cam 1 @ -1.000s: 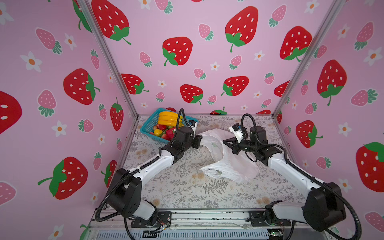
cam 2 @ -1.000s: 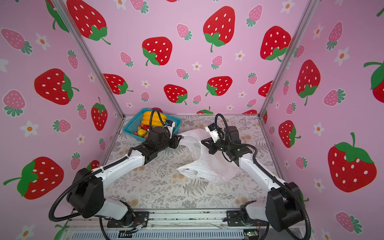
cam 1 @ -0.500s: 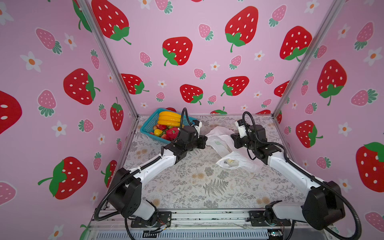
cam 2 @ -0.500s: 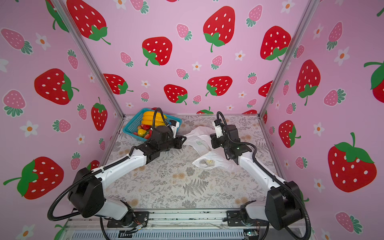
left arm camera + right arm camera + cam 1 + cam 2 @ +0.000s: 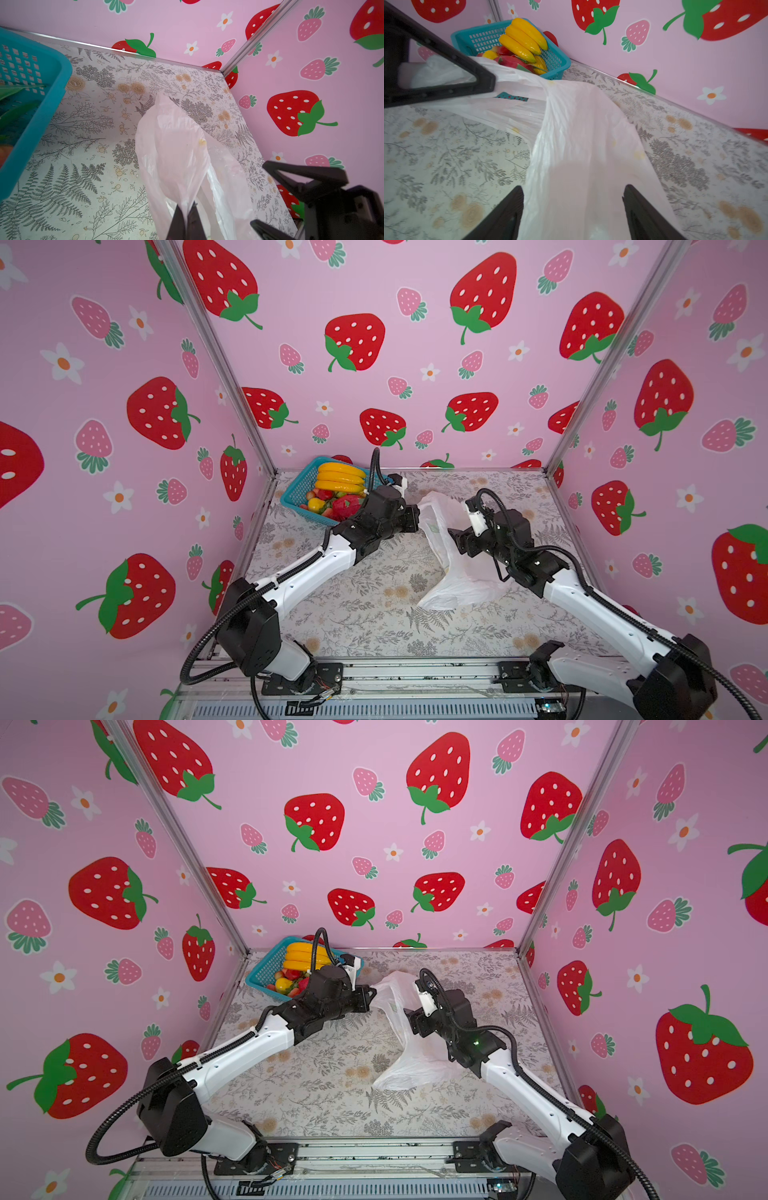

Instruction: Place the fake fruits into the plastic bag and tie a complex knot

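Right gripper [image 5: 572, 209] released the plastic bag [image 5: 451, 572] (left gripper [image 5: 188, 218] clamped).

The floral-print table [image 5: 361, 626] bears a teal basket [image 5: 296, 493] (back-left corner) and plastic bag [image 5: 457, 589].

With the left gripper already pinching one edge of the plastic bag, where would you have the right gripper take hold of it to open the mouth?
I would take the loose rim of the plastic bag opposite the left gripper. The film lies draped between the open jaws of the right gripper, so closing from its own side, well above the table, should catch one thin layer.
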{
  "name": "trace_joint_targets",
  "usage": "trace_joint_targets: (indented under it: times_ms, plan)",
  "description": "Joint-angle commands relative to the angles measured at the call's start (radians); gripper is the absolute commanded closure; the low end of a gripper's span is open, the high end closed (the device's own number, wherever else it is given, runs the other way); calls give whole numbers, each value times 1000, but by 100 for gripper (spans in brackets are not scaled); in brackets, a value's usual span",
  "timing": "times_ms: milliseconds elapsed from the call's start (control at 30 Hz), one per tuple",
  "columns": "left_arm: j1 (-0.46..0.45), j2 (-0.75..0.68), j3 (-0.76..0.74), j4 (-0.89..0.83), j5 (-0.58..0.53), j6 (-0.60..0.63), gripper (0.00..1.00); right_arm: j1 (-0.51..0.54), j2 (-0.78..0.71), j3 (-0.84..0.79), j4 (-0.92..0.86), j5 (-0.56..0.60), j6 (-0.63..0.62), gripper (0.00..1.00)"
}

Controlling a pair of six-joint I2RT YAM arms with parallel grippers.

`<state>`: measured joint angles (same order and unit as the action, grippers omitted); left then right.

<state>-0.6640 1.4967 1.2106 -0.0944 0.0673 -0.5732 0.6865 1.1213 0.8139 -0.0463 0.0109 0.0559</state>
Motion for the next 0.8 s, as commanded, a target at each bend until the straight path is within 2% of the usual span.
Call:
trace_joint_targets:
  times_ms: [0, 67, 200, 300, 367, 433, 500, 600, 633, 700, 733, 767]
  plan:
    - [0, 4, 45, -23, -24, -20, 100, 68, 16, -32, 11, 92, -8, 11]
    - [0, 2, 46, -22, -26, -22, 100, 113, 48, -41, 40, 123, 1, 6]
    - [1, -7, 41, -20, -26, -22, 100, 144, 120, -51, 113, 198, 58, 4]
    - [0, -12, 32, -17, -30, -24, 100, 146, 178, -49, 175, 211, 131, 4]
    - [0, -20, 27, -15, -35, -24, 100, 146, 217, -43, 193, 263, 190, 4]
    - [0, -27, 18, -12, -41, -21, 100, 145, 247, -29, 168, 334, 224, 9]
    - [0, -35, 12, -17, -49, -12, 100, 145, 253, -17, 125, 396, 216, 25]
    - [5, -38, 1, -32, -77, 28, 100, 122, 196, -17, 67, 431, 177, 55]
    - [7, -37, -7, -30, -84, 49, 100, 101, 168, -20, 51, 400, 169, 64]
    - [13, -28, -23, -23, -100, 82, 87, 38, 124, -19, 21, 269, 156, 81]
    - [19, -21, -31, -16, -100, 91, 84, 2, 111, -6, -9, 207, 165, 90]
    - [28, -11, -34, -10, -90, 98, 81, -30, 106, 9, -37, 151, 172, 95]
